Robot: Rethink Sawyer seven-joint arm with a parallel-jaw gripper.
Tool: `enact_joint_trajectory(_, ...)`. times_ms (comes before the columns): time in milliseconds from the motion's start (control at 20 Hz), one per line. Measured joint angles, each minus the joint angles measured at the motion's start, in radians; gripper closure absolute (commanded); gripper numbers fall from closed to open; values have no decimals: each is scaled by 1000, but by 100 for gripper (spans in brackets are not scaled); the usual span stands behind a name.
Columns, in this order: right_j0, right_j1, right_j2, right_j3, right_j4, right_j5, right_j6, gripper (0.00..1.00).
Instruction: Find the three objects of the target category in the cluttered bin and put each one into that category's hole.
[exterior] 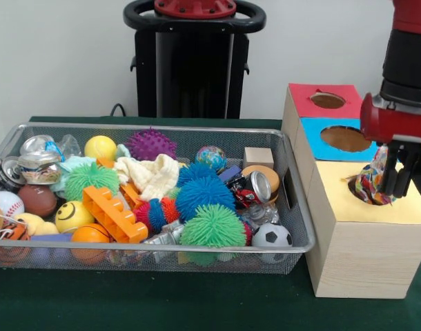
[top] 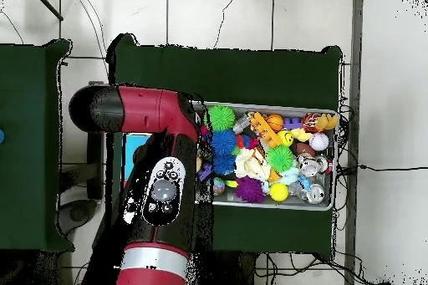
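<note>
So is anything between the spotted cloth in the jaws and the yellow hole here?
Nothing visible blocks it. The gripper holds the spotted cloth right at the yellow-surrounded hole, with the cloth's lower end already at the opening. The wire bin and its clutter sit off to the side, apart from the wooden box.

Evenly and brightly lit, with soft shadows under the wire bin point(exterior: 293, 243). Small glints on the metal cans inside it. Mildly soft throughout.

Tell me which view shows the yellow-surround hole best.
Front view. The yellow-surround hole atop the wooden box shows there, with the gripper holding the spotted cloth at its opening. In the overhead view the arm covers it entirely.
</note>
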Motion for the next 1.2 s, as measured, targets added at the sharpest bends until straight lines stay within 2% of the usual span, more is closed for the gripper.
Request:
enact_joint_trajectory(450, 12, 28, 0, 0, 0, 7, 0, 100)
enact_joint_trajectory(1200, 13, 18, 0, 0, 0, 144, 0, 100)
